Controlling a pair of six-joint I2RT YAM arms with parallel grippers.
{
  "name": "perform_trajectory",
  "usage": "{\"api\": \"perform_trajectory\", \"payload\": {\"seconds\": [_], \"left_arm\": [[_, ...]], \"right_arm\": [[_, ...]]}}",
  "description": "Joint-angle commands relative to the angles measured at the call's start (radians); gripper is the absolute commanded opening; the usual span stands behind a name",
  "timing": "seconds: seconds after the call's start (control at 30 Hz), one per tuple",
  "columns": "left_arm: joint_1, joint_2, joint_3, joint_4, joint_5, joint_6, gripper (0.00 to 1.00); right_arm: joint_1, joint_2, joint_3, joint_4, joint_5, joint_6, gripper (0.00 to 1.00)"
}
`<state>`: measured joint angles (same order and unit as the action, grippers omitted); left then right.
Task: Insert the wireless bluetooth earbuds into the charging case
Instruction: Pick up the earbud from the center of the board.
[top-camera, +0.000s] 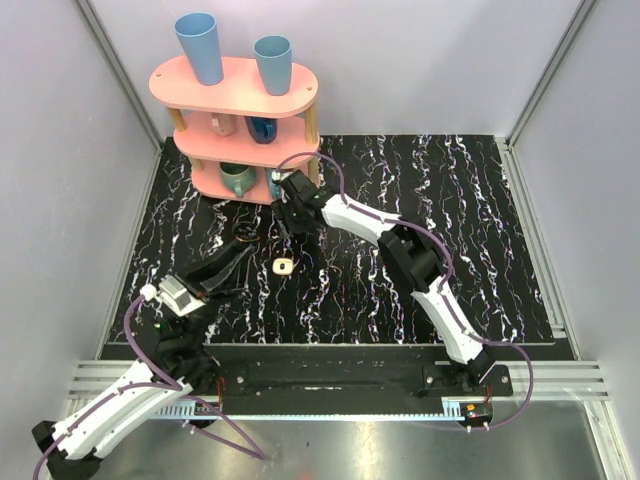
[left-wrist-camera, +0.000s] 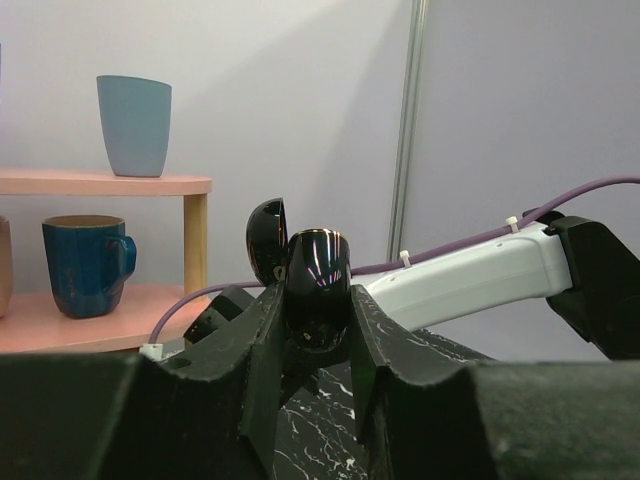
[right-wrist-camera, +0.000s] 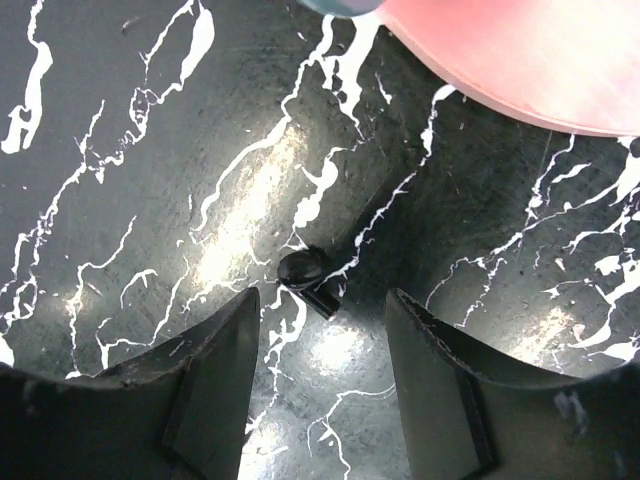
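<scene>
We see the charging case (left-wrist-camera: 318, 285) pinched between the two fingers of the left gripper (left-wrist-camera: 318, 312), lifted above the table (top-camera: 450, 200); its glossy black shell stands upright with the lid swung open behind it; the left gripper's fingers press on both sides of the lower half, so that hand is clamped on the case. From above, one small flat cream-white piece (top-camera: 283, 265) lies alone on the black marbled surface, just beside the left fingertips and apart from them. Near the foot of the pink shelf (top-camera: 235, 85) we find a dark bud (right-wrist-camera: 306, 276), a rounded head with a short stem, lying on the table; it looks black from this side, and we cannot tell whether it is one of the earbuds. The right gripper (right-wrist-camera: 322, 310) hangs over it with its fingers spread wide, one on each side of the bud, touching nothing and gripping nothing. Further out, the shelf carries two light blue cups (top-camera: 200, 48) upright on its top board and a dark blue mug (left-wrist-camera: 85, 265) on the board below; the right arm's white link and its purple cable (left-wrist-camera: 590, 190) cross behind the case.
</scene>
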<state>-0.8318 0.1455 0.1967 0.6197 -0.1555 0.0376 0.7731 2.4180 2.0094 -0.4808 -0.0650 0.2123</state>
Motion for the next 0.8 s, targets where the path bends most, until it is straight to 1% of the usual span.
{"api": "perform_trajectory", "payload": {"seconds": [0.0,0.07,0.1,0.13,0.2,0.27,0.33,0.4,0.43,0.57,0.77], "left_arm": [[0.005,-0.004,0.021,0.011,-0.018,0.018,0.0],[0.005,-0.007,0.023,0.006,-0.018,0.018,0.0],[0.003,-0.011,0.02,0.005,-0.019,0.018,0.0],[0.005,-0.011,0.018,0.006,-0.021,0.016,0.0],[0.005,-0.017,0.015,0.002,-0.024,0.016,0.0],[0.005,-0.029,0.014,0.0,-0.029,0.015,0.0],[0.005,-0.03,0.004,0.008,-0.036,0.016,0.0],[0.003,-0.03,0.006,0.006,-0.038,0.015,0.0],[0.003,-0.029,0.006,0.006,-0.036,0.015,0.0],[0.005,-0.017,0.009,0.011,-0.03,0.013,0.0],[0.005,-0.003,0.012,0.017,-0.024,0.008,0.0]], "right_arm": [[0.045,0.045,0.072,-0.053,0.108,-0.07,0.6],[0.048,0.064,0.092,-0.062,0.125,-0.073,0.59],[0.048,0.069,0.101,-0.079,0.132,-0.071,0.55],[0.051,0.073,0.11,-0.09,0.142,-0.071,0.54],[0.058,0.075,0.115,-0.104,0.18,-0.071,0.54],[0.061,0.079,0.106,-0.104,0.186,-0.076,0.53],[0.068,0.082,0.106,-0.114,0.208,-0.074,0.5],[0.068,0.082,0.1,-0.117,0.22,-0.077,0.49],[0.071,0.082,0.1,-0.117,0.221,-0.077,0.45],[0.072,0.09,0.107,-0.116,0.218,-0.082,0.47],[0.074,0.121,0.17,-0.137,0.205,-0.088,0.49]]}}
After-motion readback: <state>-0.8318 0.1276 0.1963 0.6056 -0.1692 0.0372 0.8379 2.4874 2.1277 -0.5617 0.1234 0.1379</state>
